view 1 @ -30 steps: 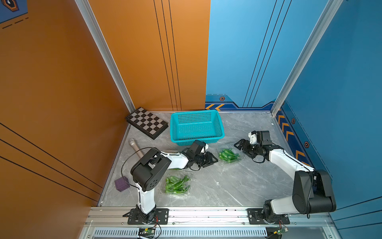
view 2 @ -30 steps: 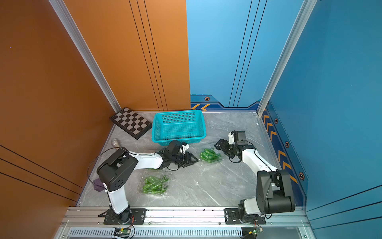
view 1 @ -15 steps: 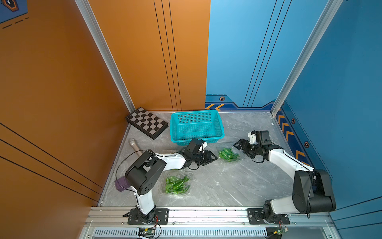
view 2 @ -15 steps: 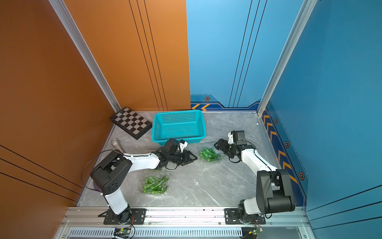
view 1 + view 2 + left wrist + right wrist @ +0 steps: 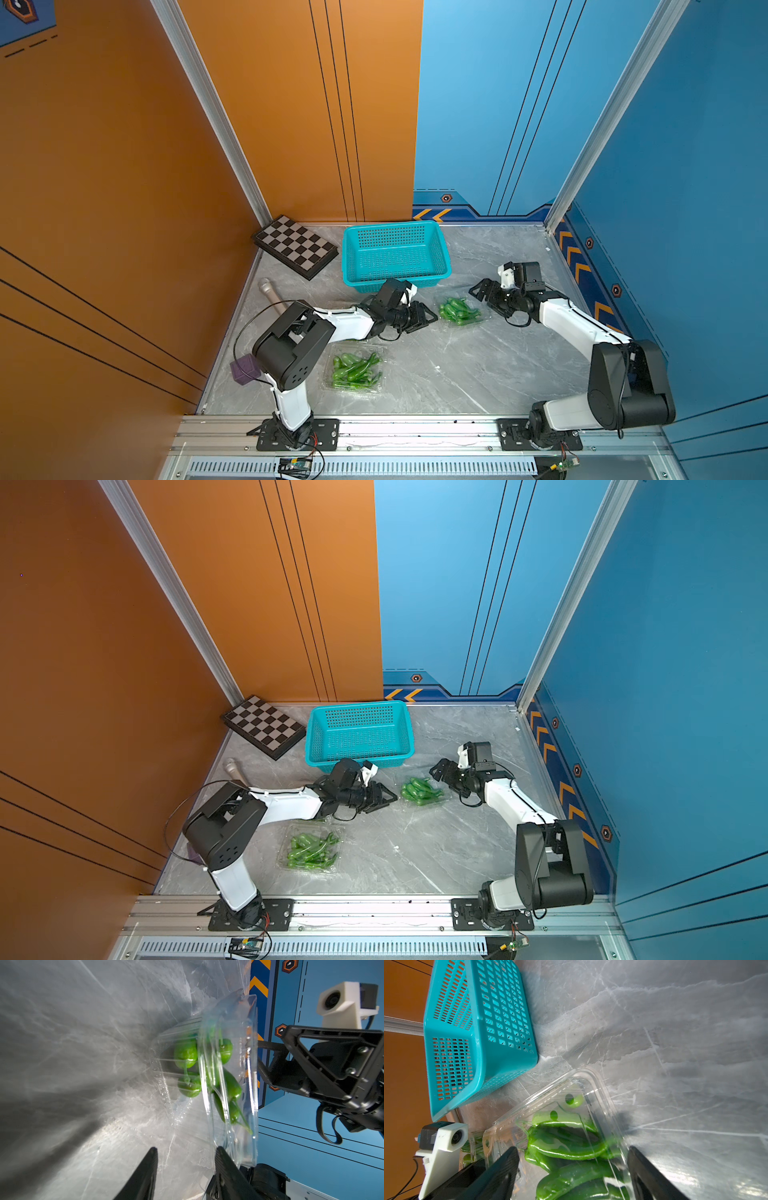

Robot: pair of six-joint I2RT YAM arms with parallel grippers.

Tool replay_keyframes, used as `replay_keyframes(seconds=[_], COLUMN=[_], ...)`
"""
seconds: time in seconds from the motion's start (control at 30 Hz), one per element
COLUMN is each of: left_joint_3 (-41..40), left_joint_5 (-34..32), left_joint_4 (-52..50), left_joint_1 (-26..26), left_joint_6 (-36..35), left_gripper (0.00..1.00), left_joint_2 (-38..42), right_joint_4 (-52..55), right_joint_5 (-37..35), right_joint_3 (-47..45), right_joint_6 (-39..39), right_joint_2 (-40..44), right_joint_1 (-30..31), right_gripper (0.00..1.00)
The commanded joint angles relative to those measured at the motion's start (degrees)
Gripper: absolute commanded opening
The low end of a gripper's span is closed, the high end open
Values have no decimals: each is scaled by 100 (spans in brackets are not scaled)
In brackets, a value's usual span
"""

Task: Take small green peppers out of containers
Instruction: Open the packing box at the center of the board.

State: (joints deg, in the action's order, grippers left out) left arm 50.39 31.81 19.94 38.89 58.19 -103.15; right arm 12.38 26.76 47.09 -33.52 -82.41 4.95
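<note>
Three containers (image 5: 483, 321) (image 5: 332, 386) hold small green peppers (image 5: 456, 309) near one teal basket (image 5: 444, 257).

The left arm (image 5: 340, 325) reaches out low from its base, elbow folded back and up, white forearm lying nearly level and aimed inward. Its wrist is rolled onto its side (the white camera mount sticks out sideways rather than up), and the left tool (image 5: 424, 322) has its jaws partly apart, one finger above the other. The right arm (image 5: 569, 322) stretches forward and inward, its forearm sloping down. The right tool (image 5: 480, 296) is also rolled sideways and held low, jaws spread wide. The two tools point toward each other, well apart.
</note>
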Motion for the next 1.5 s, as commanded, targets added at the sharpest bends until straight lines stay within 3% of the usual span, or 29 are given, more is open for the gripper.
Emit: replay_keyframes(seconds=[0.0,0.57,0.83,1.07,1.3,1.47], left_joint_3=[123,178,451,579,644,756], left_joint_5=[137,275,346,522,830,937], left_joint_4=[42,537,537,537,537,537], left_joint_1=[-36,-14,-51,-181,-355,-387], left_joint_6=[14,315,282,296,226,203], left_gripper=[47,47,46,36,23,18], left_joint_2=[-215,-217,-595,-827,-1078,-1215], right_joint_4=[91,89,91,145,688,1167], right_joint_5=[-133,-110,-126,-119,-112,-702], right_joint_3=[107,107,65,-59,107,293], right_joint_6=[-63,-47,-102,-106,828,1628], right_joint_2=[3,-34,47,305,712,1324], right_joint_1=[43,102,251,329,340,582], right_gripper=[84,83,82,82,85,87])
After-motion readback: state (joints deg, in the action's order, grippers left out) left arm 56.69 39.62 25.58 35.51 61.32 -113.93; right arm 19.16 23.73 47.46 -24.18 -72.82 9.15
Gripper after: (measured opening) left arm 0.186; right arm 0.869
